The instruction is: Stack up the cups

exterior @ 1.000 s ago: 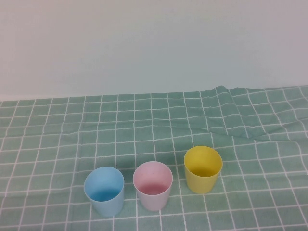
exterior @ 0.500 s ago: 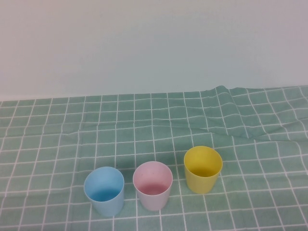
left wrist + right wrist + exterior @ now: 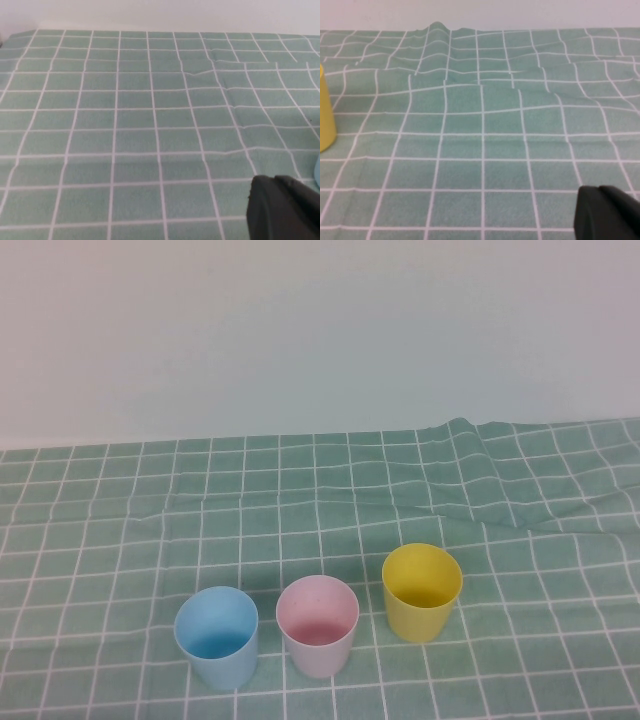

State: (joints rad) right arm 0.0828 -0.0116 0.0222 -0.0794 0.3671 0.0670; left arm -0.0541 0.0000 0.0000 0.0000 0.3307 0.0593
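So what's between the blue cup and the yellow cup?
The pink cup, in the high view, between blue cup and yellow cup. Neither hand shows there.

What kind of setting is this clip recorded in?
Likely a staged tabletop test rig: a green checked cloth against a bare white wall, with only blue, pink and yellow cups. Both grippers are barely visible.

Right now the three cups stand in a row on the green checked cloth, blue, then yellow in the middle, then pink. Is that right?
Not quite. The pink cup is in the middle, with the blue cup on its left and the yellow cup on its right, as the high view shows. All three do stand upright on the green checked cloth. Neither gripper appears there.
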